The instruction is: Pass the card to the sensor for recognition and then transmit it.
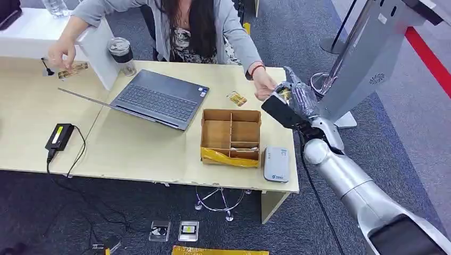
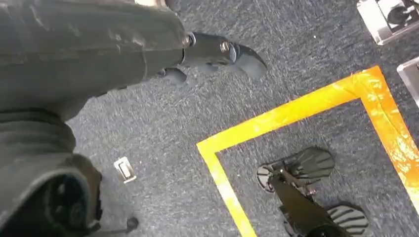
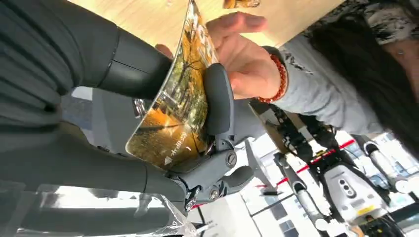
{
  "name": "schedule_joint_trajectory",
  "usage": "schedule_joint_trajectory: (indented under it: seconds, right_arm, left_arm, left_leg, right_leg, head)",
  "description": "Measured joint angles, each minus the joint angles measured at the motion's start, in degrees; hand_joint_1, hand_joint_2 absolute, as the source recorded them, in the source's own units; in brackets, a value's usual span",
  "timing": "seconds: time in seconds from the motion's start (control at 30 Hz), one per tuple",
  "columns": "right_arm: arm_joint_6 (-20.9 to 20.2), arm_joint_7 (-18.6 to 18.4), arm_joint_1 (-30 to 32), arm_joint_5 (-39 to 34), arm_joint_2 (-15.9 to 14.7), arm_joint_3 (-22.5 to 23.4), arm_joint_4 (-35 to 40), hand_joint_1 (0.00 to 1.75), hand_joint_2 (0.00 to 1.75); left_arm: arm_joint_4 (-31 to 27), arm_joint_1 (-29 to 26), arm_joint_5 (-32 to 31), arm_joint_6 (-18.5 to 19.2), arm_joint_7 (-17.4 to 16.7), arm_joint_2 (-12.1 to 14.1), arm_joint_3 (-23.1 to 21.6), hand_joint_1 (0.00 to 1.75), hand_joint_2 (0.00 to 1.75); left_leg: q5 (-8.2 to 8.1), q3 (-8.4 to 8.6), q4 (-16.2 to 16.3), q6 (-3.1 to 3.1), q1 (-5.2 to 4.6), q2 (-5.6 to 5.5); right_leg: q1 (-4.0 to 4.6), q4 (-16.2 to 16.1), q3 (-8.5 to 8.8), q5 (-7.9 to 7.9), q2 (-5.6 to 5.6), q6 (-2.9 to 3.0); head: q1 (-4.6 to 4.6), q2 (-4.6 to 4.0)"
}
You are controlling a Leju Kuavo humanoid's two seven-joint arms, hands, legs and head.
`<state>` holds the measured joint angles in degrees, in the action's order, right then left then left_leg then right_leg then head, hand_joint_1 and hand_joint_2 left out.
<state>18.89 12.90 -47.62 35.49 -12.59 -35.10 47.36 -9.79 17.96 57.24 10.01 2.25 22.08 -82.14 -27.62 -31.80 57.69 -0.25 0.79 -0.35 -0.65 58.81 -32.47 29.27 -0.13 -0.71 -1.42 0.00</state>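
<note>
Across the far edge of the worktop (image 1: 143, 154) a person (image 1: 197, 26) leans in, one hand (image 1: 264, 85) stretched toward the right corner, the other at the far left edge by a second card (image 1: 73, 70). A laptop (image 1: 159, 99) lies open mid-worktop, and a cardboard box (image 1: 231, 137) with dividers stands near the front right edge, a grey sensor (image 1: 276, 164) just beside it at the front right corner. A third card (image 1: 237, 99) lies flat between the box and the far edge.

At the right edge, the right hand (image 1: 294, 100) is raised, meeting the person's hand. The head view shows a mere yellow speck there; the right wrist view shows the card (image 3: 180, 106) plainly: glossy, printed with an autumn scene in orange and gold, small white lettering near one end, bowed into a curve. The fingers (image 3: 219, 101) are closed on it against the thumb, and the person's fingertips touch its far end.

The left wrist view shows the left hand (image 2: 217, 53) hanging over grey carpet (image 2: 148, 123) with yellow tape (image 2: 296, 111), fingers loosely apart and holding nothing.
</note>
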Motion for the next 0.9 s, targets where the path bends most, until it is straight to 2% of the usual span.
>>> schedule_joint_trajectory:
  seconds: [0.4,0.7,0.9]
  right_arm:
    - [-3.85,-3.08,2.38,1.42,-0.44,-0.02,10.76,1.75,1.75]
    - [-5.73,-3.8,8.9,2.01,-3.08,-0.44,12.09,1.75,1.75]
    - [-6.3,-4.2,10.61,2.01,-4.5,-0.81,12.55,1.75,1.75]
  left_arm:
    - [0.0,-1.31,0.86,-0.48,0.55,0.02,0.0,0.0,0.0]
    - [0.0,-2.32,0.88,-0.83,0.94,0.7,0.0,0.0,0.0]
    - [0.0,-2.51,0.9,-0.83,1.07,0.98,0.0,0.0,0.0]
  left_leg:
    - [0.0,0.01,0.0,0.0,0.0,0.01]
    - [-0.02,0.0,0.0,-0.02,0.0,0.01]
    - [-0.02,0.01,0.0,-0.02,0.01,0.06]
  right_leg:
    - [0.0,-0.01,-0.02,0.0,0.01,0.0]
    - [0.0,-0.05,-0.02,0.0,0.01,0.0]
    - [0.01,-0.04,-0.03,0.0,0.08,0.0]
  head:
    - [0.0,0.0]
    - [0.0,0.0]
    - [0.0,0.0]
